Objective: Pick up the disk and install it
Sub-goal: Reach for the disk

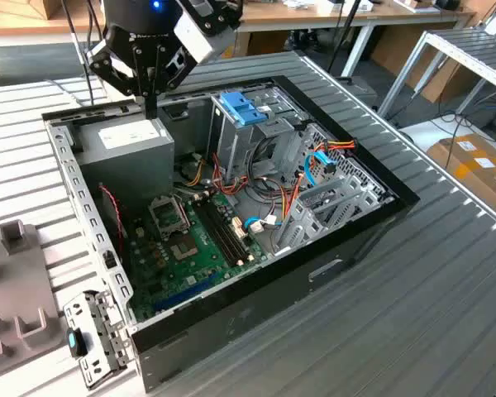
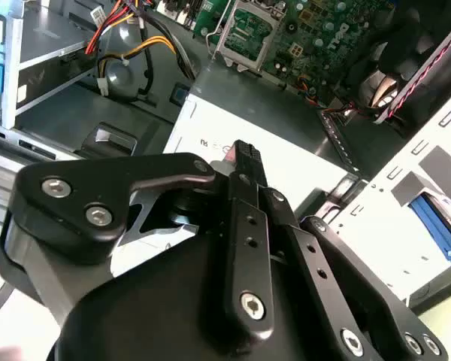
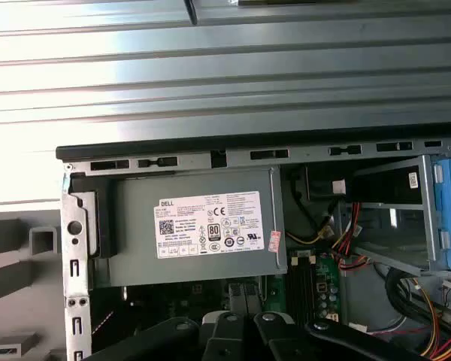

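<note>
Exterior view: the gripper (image 1: 151, 114) hovers over the grey power supply (image 1: 140, 161), fingers (image 1: 151, 95) pressed together, empty. I judge the disk rigid, weighty and shock-sensitive; grip its side rails.

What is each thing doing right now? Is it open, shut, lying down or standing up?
Computer case, open on top, lying flat on the table.
Grey power box, fitted in a corner of the case.
Cage with the blue cap, standing upright inside the case.
Processor socket, uncovered.
Tool, shut, holding nothing, above the grey power box.
</note>
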`<state>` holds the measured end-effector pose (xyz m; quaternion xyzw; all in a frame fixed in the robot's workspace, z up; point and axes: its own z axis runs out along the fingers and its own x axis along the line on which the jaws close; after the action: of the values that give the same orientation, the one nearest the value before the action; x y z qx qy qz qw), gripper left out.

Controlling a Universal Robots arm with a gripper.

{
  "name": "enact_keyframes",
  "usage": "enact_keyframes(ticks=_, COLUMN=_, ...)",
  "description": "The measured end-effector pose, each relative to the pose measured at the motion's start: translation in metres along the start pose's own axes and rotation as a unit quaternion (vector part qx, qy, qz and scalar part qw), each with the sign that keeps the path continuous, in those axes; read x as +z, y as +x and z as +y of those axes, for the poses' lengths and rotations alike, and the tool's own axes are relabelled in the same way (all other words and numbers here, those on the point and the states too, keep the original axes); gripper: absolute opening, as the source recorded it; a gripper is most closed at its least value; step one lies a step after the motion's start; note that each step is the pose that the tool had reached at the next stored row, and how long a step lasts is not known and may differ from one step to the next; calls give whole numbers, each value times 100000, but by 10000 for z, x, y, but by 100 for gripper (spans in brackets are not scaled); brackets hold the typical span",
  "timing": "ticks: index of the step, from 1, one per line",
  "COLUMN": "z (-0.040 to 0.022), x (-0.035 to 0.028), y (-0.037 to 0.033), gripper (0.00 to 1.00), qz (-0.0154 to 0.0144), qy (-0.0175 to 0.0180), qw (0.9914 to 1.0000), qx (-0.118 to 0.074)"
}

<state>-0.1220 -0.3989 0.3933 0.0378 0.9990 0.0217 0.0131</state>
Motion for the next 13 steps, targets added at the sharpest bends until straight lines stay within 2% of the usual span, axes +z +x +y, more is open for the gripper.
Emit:
enact_keyframes(ticks=6, z=0, x=0, y=1, gripper=11, qz=1, qy=2, qw=100000, qx=0)
enact_keyframes(ticks=13, z=-2, x=-1, y=34, gripper=11, qz=1, qy=2, qw=100000, qx=4)
